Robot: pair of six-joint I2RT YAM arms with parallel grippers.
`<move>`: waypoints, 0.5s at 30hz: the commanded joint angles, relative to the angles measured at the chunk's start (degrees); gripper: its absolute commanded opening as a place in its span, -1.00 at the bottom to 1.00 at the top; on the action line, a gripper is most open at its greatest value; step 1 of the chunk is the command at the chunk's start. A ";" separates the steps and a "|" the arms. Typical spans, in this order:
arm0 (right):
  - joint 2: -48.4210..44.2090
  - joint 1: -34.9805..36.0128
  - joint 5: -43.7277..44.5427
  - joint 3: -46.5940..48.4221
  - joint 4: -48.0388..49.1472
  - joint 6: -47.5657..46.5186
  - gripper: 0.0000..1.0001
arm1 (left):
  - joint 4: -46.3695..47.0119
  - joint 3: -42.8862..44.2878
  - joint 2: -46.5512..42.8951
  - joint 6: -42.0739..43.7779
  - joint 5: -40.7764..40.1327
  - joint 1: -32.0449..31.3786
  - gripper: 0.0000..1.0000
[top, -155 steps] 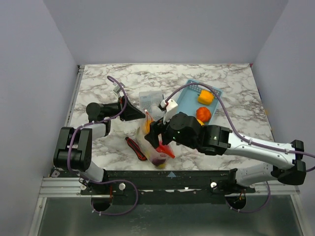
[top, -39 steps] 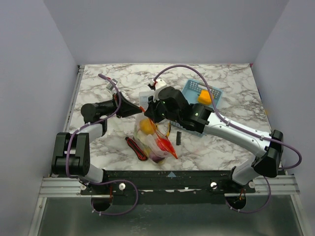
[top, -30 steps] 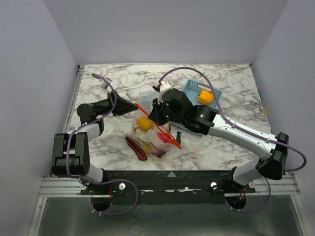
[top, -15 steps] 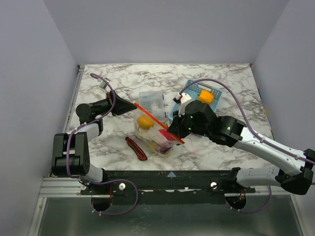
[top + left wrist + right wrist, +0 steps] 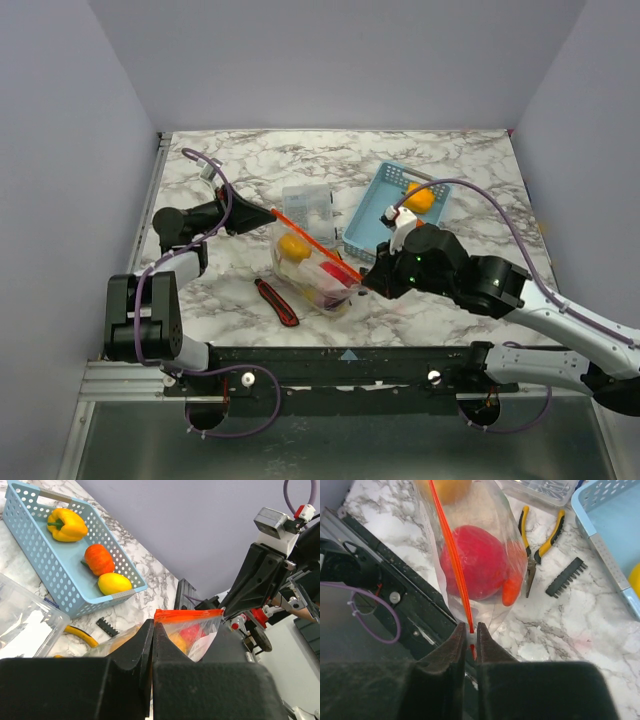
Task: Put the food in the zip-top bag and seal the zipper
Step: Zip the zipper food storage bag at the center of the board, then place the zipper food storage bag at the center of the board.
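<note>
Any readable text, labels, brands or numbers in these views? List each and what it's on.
None readable.
The zip-top bag, blue basket, clear box and utility knife show no legible print.
The white patch inside the box is too blurred to tell.

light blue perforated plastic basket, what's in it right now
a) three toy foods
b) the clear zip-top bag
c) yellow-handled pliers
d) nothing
a: the left wrist view shows the light blue perforated plastic basket holding a glossy yellow toy pepper, an orange-red round toy piece and a yellow oval toy piece, with no tool or bag in it.
</note>
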 commanded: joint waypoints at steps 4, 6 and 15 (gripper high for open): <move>-3.25 -0.01 0.17 2.79 -1.14 1.35 -0.04 | -17.69 1.45 -10.66 9.41 -5.16 1.20 -1.00; -3.72 0.05 2.48 4.71 -0.61 1.76 0.26 | -34.26 4.16 -15.81 18.63 -6.60 1.32 -1.00; -3.23 0.00 12.73 10.87 -0.25 -0.37 0.59 | -86.74 20.98 -30.42 41.23 -17.51 3.15 -1.00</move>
